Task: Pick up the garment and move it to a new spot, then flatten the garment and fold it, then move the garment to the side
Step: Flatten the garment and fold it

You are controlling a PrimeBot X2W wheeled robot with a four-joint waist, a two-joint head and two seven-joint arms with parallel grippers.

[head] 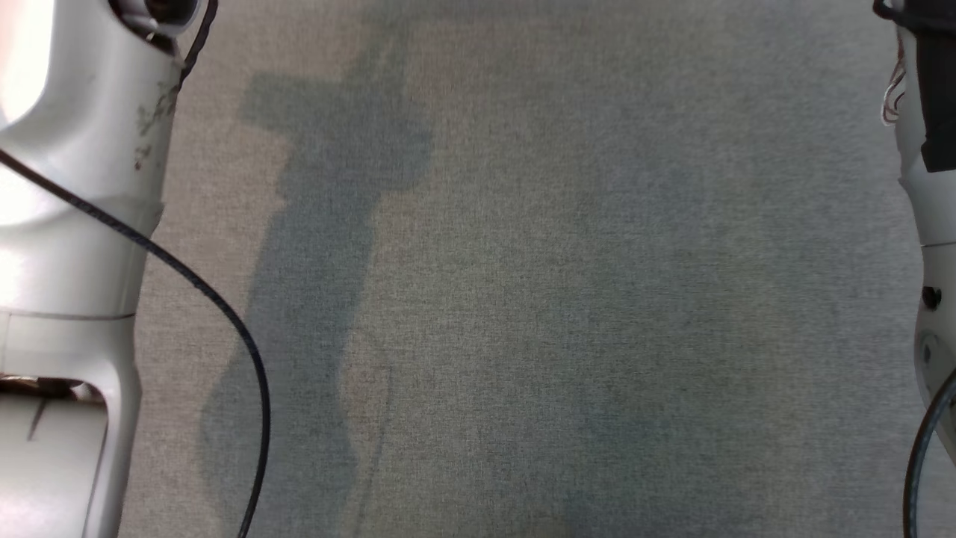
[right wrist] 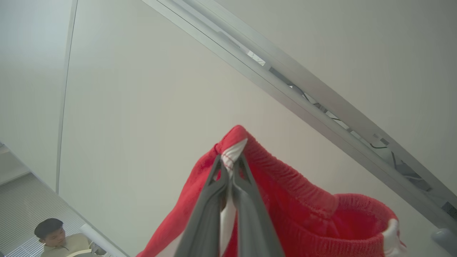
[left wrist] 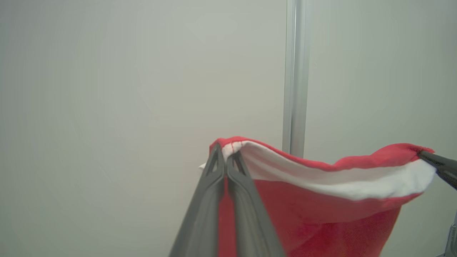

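Red soft-fabric garment (left wrist: 321, 203) w/ white lining and ribbed elastic waistband is held up, stretched betw. both grippers; left gripper (left wrist: 225, 157) is clamped fully shut on a hem corner, the red-and-white edge pinched at its fingertips; right gripper (right wrist: 230, 166) is likewise closed tight on the opposite end, white lining caught betw. its tips; cloth sags in a shallow curve from one gripper to the other, the rest hanging below the fingers; pale wall w/ aluminium rail (left wrist: 294, 71) is seen beyond the left gripper; a person (right wrist: 57, 237) is seen lower left of the right gripper in its wrist view; grey woven tabletop (head: 523, 299) is seen betw. pale left forearm (head: 67, 224) and pale right forearm (head: 930, 224).
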